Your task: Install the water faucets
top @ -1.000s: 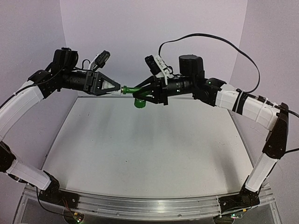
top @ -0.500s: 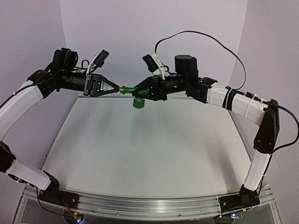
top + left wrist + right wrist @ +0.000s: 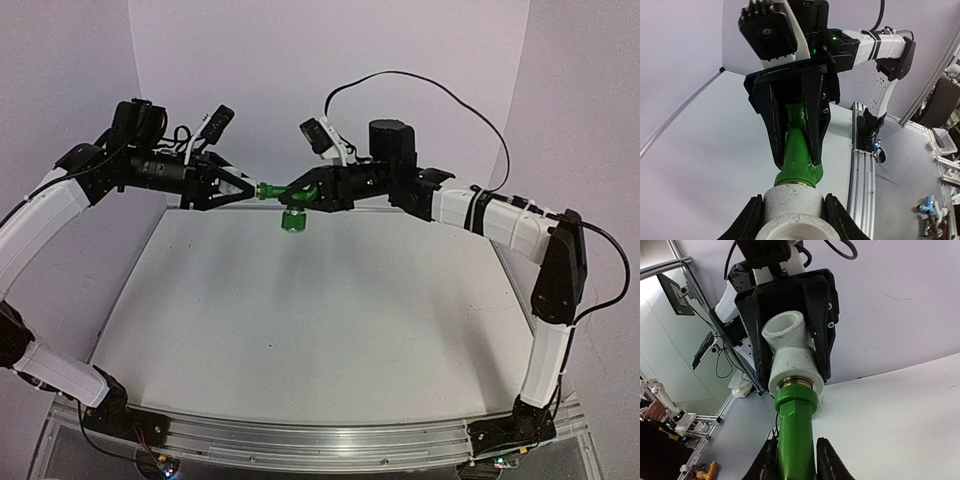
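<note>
The green faucet (image 3: 283, 193) hangs in mid-air above the far part of the table, its round knob (image 3: 292, 222) pointing down. My right gripper (image 3: 302, 194) is shut on its green stem (image 3: 796, 440). My left gripper (image 3: 248, 191) is shut on the white fitting (image 3: 792, 207). The faucet's threaded end sits in the mouth of the fitting (image 3: 790, 360), with a thin brass ring showing at the joint. The two grippers face each other, tips close. In the left wrist view the green stem (image 3: 799, 150) runs between the right gripper's fingers.
The white table (image 3: 300, 330) lies below, with walls behind and at both sides. An aluminium rail (image 3: 300, 440) runs along its near edge. A black cable (image 3: 430, 85) arcs above the right arm.
The right wrist has turned about the faucet's axis and its elbow has risen. Both grippers and the joined parts have shifted slightly left and up. The left gripper has also rotated a little.
</note>
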Controlling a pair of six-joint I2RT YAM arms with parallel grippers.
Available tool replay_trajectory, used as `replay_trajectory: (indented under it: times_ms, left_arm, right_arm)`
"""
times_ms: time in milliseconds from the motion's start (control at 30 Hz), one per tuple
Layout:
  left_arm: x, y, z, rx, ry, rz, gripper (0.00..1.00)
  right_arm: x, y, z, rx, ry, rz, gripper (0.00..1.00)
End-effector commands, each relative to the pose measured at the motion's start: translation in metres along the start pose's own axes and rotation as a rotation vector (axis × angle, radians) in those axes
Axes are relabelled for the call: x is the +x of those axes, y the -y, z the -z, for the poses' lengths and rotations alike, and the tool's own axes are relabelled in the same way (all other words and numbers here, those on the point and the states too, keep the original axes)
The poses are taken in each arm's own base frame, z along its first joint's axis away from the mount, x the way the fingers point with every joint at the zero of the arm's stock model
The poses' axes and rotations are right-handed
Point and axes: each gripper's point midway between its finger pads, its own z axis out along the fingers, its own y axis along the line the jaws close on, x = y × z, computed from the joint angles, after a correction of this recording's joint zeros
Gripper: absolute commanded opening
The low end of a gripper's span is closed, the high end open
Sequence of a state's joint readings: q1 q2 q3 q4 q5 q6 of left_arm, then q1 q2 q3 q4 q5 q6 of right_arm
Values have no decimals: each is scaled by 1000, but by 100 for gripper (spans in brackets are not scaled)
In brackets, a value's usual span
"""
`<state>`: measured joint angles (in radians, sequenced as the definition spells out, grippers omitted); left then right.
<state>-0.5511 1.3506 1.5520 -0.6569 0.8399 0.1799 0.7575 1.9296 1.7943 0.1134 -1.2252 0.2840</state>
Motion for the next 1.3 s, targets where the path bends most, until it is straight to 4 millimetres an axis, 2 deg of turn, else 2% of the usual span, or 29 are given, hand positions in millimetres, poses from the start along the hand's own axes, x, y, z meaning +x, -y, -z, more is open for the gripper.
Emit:
replay_trajectory:
  times_ms: [0, 400, 533, 833, 1267]
  left_arm:
    - [21, 29, -32, 123, -60, -166, 0]
    - [50, 35, -33, 109, -101, -450, 0]
    - [57, 29, -37, 51, -144, -503, 0]
    - [55, 24, -41, -41, -148, -668, 0]
    - [61, 15, -45, -145, -127, -950, 0]
  right_arm:
    - [-58, -60, -21, -124, 117, 223, 0]
    - [-60, -65, -23, -182, 96, 152, 0]
    - [-63, -64, -23, -184, 102, 116, 0]
    - [-67, -61, -28, -235, 111, 12, 0]
    - [-68, -53, -34, -290, 75, -252, 0]
